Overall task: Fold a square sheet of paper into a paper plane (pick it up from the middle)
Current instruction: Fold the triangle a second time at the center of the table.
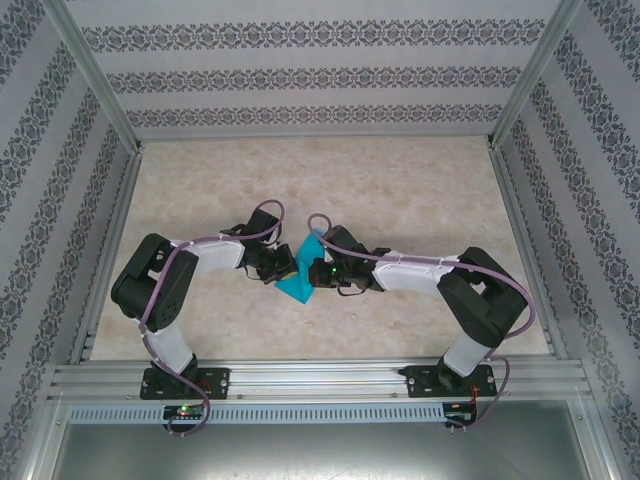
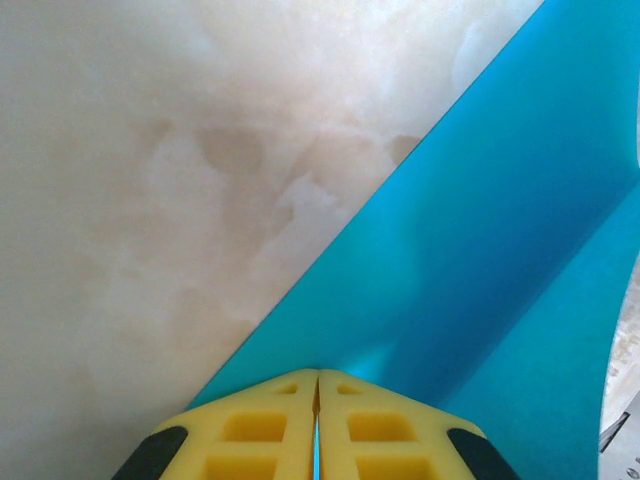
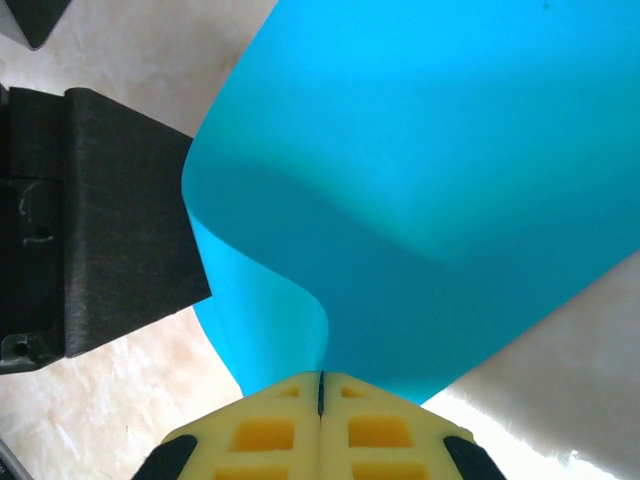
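Observation:
The teal-blue square sheet of paper (image 1: 301, 272) hangs bent between my two grippers near the middle of the table. My left gripper (image 1: 288, 270) pinches its left side; in the left wrist view the yellow fingers (image 2: 262, 430) are pressed together on the paper (image 2: 480, 260), which spreads up to the right. My right gripper (image 1: 316, 273) pinches the right side; its yellow fingers (image 3: 380, 432) close on the curled sheet (image 3: 430, 180). The paper bulges in a soft fold, no sharp crease visible.
The marbled beige tabletop (image 1: 400, 190) stretches behind the arms. Patterned walls and aluminium frame rails (image 1: 320, 380) box in the workspace. The left gripper's black body (image 3: 90, 220) sits close at the left in the right wrist view.

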